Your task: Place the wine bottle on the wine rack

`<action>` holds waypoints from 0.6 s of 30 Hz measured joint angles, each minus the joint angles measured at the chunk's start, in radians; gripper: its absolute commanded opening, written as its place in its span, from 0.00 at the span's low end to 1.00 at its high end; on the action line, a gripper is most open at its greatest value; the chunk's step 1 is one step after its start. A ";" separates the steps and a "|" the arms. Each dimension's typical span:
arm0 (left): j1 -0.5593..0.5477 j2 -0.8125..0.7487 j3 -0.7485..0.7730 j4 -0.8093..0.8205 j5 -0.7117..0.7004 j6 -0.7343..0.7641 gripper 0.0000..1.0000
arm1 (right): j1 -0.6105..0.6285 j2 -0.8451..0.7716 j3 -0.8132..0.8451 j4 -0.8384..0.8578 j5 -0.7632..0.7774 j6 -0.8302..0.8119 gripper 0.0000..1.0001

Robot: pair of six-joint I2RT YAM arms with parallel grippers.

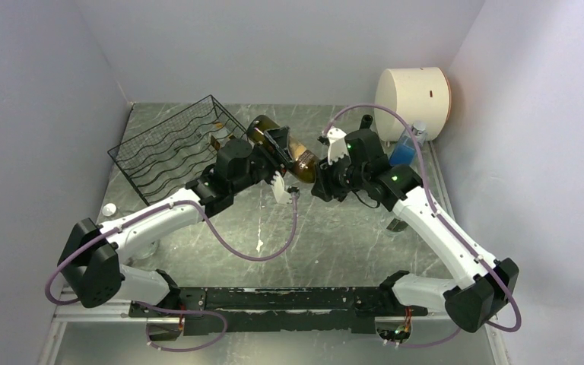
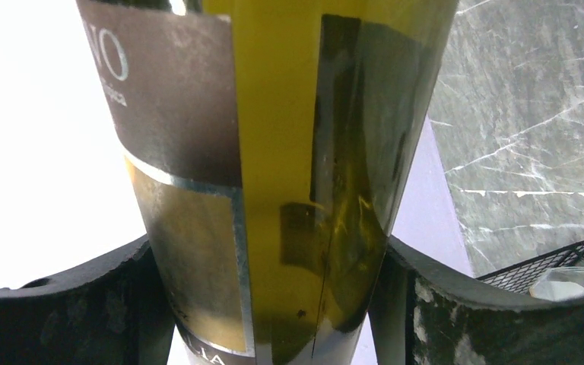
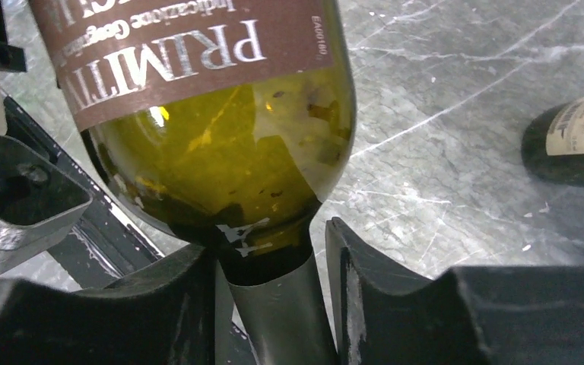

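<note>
Just right of the rack [image 1: 175,148], the left gripper [image 1: 279,150] clamps the body of the bottle [image 1: 304,163], holding it above the table [image 1: 350,243], while the right gripper [image 3: 274,312] straddles its neck, grip impossible to tell.

pale walls [image 1: 38,114], scuffed grey tabletop [image 1: 334,243]
</note>
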State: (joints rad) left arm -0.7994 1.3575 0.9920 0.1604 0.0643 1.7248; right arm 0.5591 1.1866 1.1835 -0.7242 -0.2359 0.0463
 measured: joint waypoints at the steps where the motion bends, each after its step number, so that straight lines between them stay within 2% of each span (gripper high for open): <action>1: 0.001 0.000 0.000 -0.001 -0.001 0.000 0.07 | 0.003 0.000 -0.004 0.003 -0.008 -0.004 0.41; 4: 0.003 0.003 0.000 -0.003 0.000 -0.002 0.07 | 0.013 -0.005 -0.014 0.012 -0.026 -0.014 0.39; 9: 0.004 0.002 0.000 -0.021 0.015 -0.029 0.07 | 0.016 -0.013 -0.027 0.026 -0.022 -0.011 0.57; 12: 0.003 0.002 0.000 -0.032 0.044 -0.056 0.07 | 0.016 -0.013 -0.029 0.035 -0.018 -0.009 0.59; 15: 0.003 -0.002 0.000 -0.040 0.055 -0.066 0.07 | 0.017 -0.013 -0.029 0.042 -0.019 -0.009 0.52; 17: 0.004 -0.003 0.000 -0.042 0.055 -0.065 0.07 | 0.018 -0.013 -0.029 0.042 -0.029 -0.016 0.42; 18: 0.006 -0.005 0.000 -0.044 0.055 -0.065 0.07 | 0.019 -0.013 -0.029 0.042 -0.034 -0.020 0.34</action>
State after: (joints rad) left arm -0.7929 1.3529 0.9924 0.1162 0.1192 1.6600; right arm 0.5785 1.1732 1.1549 -0.6827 -0.2695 0.0261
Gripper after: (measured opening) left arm 0.779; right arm 0.509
